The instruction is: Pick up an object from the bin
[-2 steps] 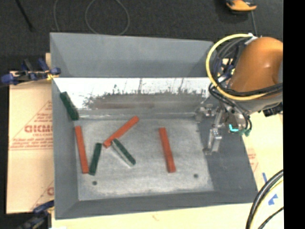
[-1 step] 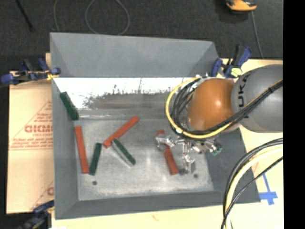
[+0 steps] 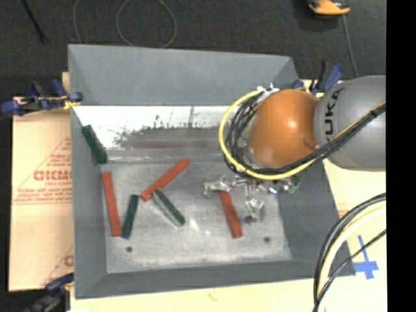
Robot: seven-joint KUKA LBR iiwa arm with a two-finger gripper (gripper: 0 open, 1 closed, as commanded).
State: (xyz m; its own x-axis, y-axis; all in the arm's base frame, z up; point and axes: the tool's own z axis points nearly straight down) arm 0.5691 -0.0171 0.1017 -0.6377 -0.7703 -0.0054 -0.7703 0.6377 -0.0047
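My gripper [image 3: 234, 199] hangs low in the right part of the bin, under the arm's orange cover. Its metal fingers [image 3: 214, 187] stand apart, one on each side of the upper end of a red stick [image 3: 231, 220]. That stick lies flat on the bin floor, running down and slightly right from the gripper. The jaws look open and not closed on it. A short dark green stick [image 3: 169, 208] lies to the gripper's left. Just above it, a longer red stick [image 3: 166, 179] lies slanted.
Further left, a red stick [image 3: 111, 203] and a green stick [image 3: 130, 215] lie side by side. Another green stick [image 3: 94, 144] rests against the bin's left wall near the back corner. The arm and its cables cover the bin's right rim.
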